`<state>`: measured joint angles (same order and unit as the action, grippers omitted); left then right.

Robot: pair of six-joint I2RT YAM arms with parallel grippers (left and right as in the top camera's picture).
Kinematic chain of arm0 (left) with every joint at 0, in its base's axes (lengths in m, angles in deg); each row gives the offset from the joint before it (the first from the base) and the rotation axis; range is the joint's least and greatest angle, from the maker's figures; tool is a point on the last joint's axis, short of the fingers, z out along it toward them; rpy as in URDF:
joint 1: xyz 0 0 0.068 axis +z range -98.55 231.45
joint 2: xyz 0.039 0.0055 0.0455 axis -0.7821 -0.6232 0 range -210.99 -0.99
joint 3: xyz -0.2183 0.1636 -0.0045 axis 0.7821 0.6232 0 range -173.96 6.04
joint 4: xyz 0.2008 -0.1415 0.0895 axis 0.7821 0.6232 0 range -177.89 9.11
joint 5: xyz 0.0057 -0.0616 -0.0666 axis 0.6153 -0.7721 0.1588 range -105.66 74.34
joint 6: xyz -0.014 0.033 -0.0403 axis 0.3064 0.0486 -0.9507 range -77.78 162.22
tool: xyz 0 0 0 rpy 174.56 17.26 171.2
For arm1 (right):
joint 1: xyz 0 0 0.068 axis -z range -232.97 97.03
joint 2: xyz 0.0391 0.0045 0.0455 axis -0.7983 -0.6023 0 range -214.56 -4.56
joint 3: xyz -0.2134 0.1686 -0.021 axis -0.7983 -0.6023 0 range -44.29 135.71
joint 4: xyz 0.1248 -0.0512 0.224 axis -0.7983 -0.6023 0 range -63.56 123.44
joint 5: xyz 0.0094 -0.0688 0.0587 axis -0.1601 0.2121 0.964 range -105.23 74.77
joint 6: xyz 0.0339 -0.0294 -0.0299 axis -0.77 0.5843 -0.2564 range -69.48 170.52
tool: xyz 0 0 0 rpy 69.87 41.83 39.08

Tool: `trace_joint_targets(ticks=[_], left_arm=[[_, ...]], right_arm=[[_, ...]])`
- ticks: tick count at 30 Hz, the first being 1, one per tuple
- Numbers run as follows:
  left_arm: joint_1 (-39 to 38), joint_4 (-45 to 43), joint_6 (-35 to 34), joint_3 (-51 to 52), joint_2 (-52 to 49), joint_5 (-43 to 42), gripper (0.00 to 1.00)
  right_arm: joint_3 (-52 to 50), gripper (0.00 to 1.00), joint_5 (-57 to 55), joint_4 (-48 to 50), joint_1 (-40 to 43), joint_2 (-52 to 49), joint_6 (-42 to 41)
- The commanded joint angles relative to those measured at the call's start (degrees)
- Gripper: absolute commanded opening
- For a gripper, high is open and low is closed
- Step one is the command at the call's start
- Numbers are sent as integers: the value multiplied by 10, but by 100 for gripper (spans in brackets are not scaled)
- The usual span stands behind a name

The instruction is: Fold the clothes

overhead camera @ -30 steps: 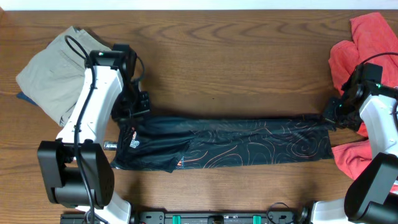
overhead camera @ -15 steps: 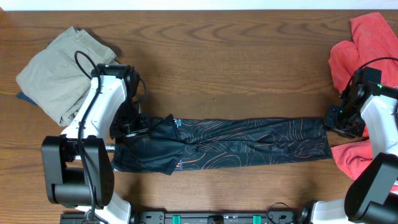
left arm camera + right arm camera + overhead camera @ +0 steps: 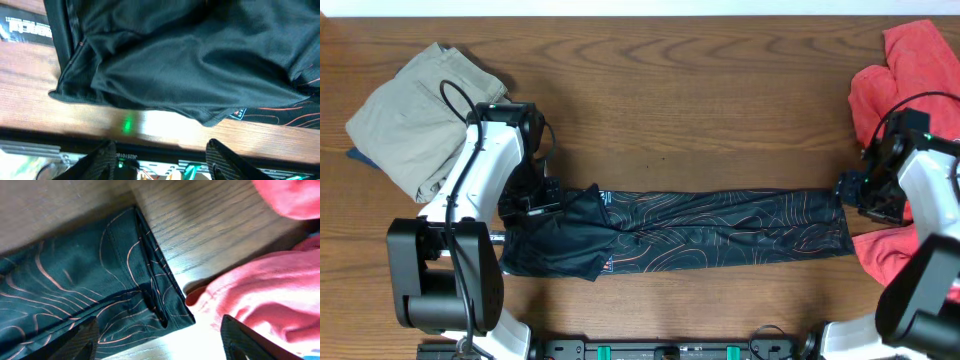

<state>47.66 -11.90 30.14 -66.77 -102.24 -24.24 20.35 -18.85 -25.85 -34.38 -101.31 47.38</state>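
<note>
The black jersey (image 3: 720,225) with its thin orange contour lines lies flat on the near half of the desk (image 3: 700,90) as one long, narrow band running left to right, so the lengthwise folding looks done. Its right end finishes in a fairly square stacked edge. The left end is wider and rumpled, with a sleeve flap turned over. By my reading the task is roughly midway: the band has yet to be folded across its length into a compact packet, and the left end probably needs smoothing first. The left end effector (image 3: 535,195) hangs over that rumpled end, fingers spread with no fabric between them. The right end effector (image 3: 860,190) sits at the far right edge of the band, also spread and pinching nothing. The desk is dark brown wood with strong grain and some glare. Folded khaki trousers (image 3: 405,115) rest at its far left corner and crumpled red cloth (image 3: 900,70) lies along its right side. Little of the room shows, only a pale strip beyond the far edge.
</note>
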Motion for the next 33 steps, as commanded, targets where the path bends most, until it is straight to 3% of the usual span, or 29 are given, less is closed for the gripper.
trace_joint_targets(ticks=[1,9,11,14,17,20,22,24,28,33], left_arm=[[3,-4,0,2,2,3,62],[3,-15,0,2,2,3,63],[3,-15,0,2,2,3,63],[3,-15,0,2,2,3,63],[3,-16,0,2,2,3,63],[3,-16,0,2,2,3,64],[3,-16,0,2,2,3,64],[3,-16,0,2,2,3,64],[3,-16,0,2,2,3,63],[3,-17,0,2,2,3,64]], right_arm=[[0,80,17,1,3,-42,39],[0,83,37,31,2,-122,51],[0,80,50,37,2,-132,60],[0,65,55,43,2,-139,60],[0,38,56,46,2,-139,60],[0,31,56,49,2,-139,60],[0,21,56,49,2,-139,60],[0,1,56,52,2,-139,60],[7,1,51,50,3,-139,53],[90,1,-7,-19,19,-137,-1]])
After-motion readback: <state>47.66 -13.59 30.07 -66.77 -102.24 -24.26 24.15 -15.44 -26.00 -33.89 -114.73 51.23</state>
